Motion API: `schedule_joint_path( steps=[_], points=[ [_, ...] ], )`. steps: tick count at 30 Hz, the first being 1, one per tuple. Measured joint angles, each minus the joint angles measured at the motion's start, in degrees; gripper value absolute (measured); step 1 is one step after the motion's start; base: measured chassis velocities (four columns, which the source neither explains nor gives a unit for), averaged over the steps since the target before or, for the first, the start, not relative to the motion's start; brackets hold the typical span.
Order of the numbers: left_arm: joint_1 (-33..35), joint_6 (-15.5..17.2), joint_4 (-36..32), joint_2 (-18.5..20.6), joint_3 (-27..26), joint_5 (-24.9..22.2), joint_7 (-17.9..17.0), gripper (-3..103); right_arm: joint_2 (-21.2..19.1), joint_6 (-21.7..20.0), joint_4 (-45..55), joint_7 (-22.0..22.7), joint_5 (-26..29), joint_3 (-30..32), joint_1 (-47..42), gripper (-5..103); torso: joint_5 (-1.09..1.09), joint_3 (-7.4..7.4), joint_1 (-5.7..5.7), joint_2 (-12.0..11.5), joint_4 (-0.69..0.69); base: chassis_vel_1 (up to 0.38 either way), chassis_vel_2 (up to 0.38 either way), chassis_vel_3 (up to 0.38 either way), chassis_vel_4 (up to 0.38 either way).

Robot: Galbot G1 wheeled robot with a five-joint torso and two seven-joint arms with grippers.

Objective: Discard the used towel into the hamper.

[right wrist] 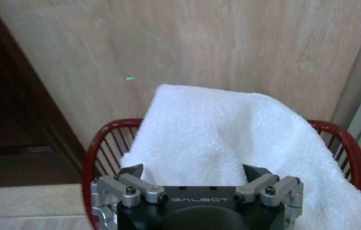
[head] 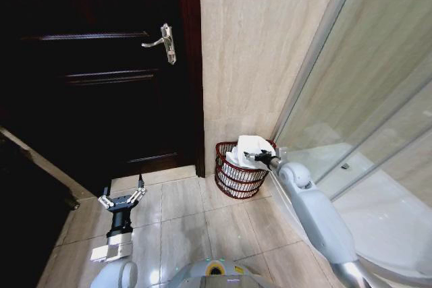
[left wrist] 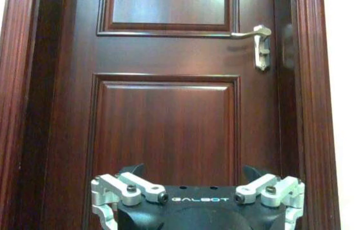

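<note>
Towel [head: 251,148] draped over the far part of the hamper [head: 237,179], bulging above the rim, directly in front of the right gripper [head: 258,158]. Right gripper extended over the hamper's right rim, at the towel's near edge; in the right wrist view [right wrist: 193,176] both fingers spread wide, their tips pressed against or just short of the cloth, nothing clamped between them. Cannot tell whether the tips actually touch the towel [right wrist: 231,139].

Towel white, thick terry, rumpled, folded into a hump, one flap hanging over the rim toward the shower glass [head: 351,85]. Hamper [right wrist: 113,139] small, round, dark red open wire, flaring at the rim, standing on the tiled floor [head: 202,214] in the corner, just beside the beige wall [head: 256,45] and the glass.

Left gripper [head: 122,199] low over the floor, well apart from the hamper, fingers wide open and empty, pointed at the dark wooden door [left wrist: 167,124]. Door shut, silver handle [head: 163,42] high up. Nothing between right gripper and hamper.
</note>
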Motion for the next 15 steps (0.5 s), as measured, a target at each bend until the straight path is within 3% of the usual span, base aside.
schedule_joint_path(
  steps=[7,15],
  points=[
    [0.52,0.39,-0.49,-0.02,-0.05,1.42,0.00,100,0.54,0.33,-10.84,-3.87,-0.45,-2.63,6.79,100,0.00,0.00,0.00,0.00,0.01,0.000,0.000,0.000,0.000],
    [0.92,0.42,-1.54,-0.08,0.31,2.37,-0.05,100,0.44,0.52,-15.05,-5.89,-1.24,-6.35,7.85,100,0.00,0.00,0.00,0.00,0.00,0.000,0.000,0.000,0.000]
  ],
)
